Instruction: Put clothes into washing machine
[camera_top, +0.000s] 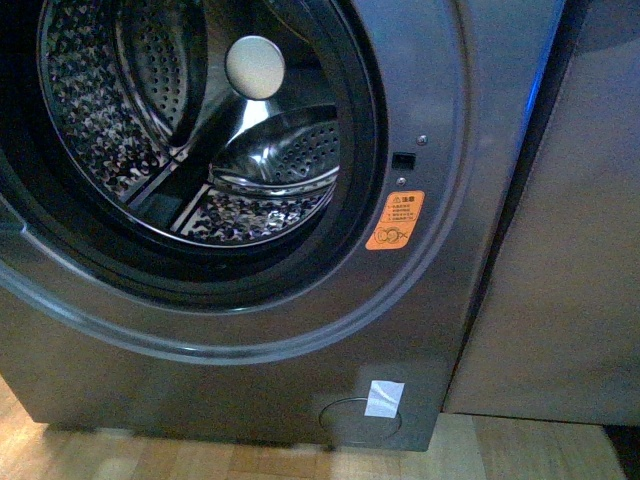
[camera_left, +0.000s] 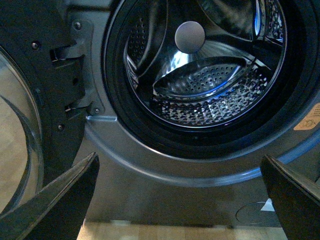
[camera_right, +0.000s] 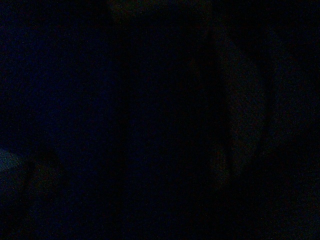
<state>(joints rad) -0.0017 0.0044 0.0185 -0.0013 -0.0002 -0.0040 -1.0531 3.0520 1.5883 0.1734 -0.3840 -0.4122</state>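
The grey washing machine (camera_top: 440, 90) fills the front view, its round porthole open onto the perforated steel drum (camera_top: 250, 190), which holds nothing that shows. An orange warning sticker (camera_top: 396, 220) sits right of the porthole. In the left wrist view the same drum (camera_left: 200, 95) lies straight ahead, and my left gripper (camera_left: 182, 200) hangs open before the machine's lower front, its dark fingers (camera_left: 55, 200) wide apart with nothing between them. No clothes show in the front or left wrist view. The right wrist view is dark. Neither arm shows in the front view.
The machine's door (camera_left: 30, 115) stands swung open, with its hinge (camera_left: 75, 75) beside the porthole. A plain grey cabinet panel (camera_top: 570, 250) stands right of the machine. Light wooden floor (camera_top: 520, 450) runs below. A round service flap with a white label (camera_top: 383, 398) sits low on the machine.
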